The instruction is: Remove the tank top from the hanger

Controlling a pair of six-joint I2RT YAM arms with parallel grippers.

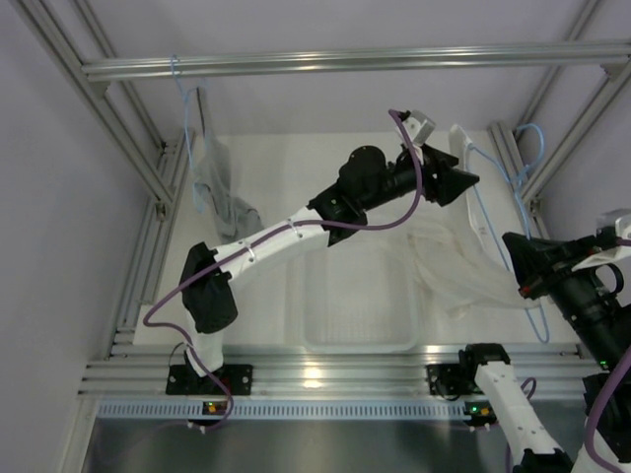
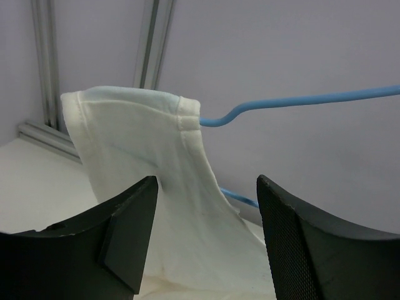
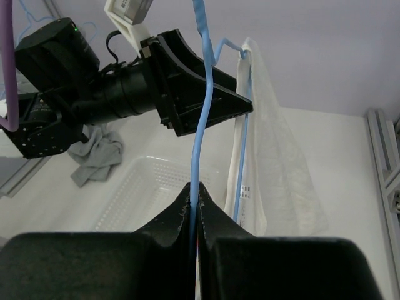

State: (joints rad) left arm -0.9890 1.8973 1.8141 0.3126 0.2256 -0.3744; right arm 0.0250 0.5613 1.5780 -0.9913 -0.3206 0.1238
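Carrying the basket: the white counter (image 1: 286, 168). Hanging over its right side, one strap looped on the blue hanger (image 3: 201, 94), bottom lying on the counter: the white tank top (image 1: 463, 271). Spread wide, right in front of that strap: the left hand (image 2: 206, 181). Pinching the hanger's thin wire, pressed tight: the right hand (image 3: 194, 194).

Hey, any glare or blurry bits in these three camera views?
Top external: a bright glare patch on the near aluminium rail. Left wrist: the tank top is fairly sharp, the left gripper soft and dark. Right wrist: the right gripper is nearly black, without detail; the hanger is crisp.
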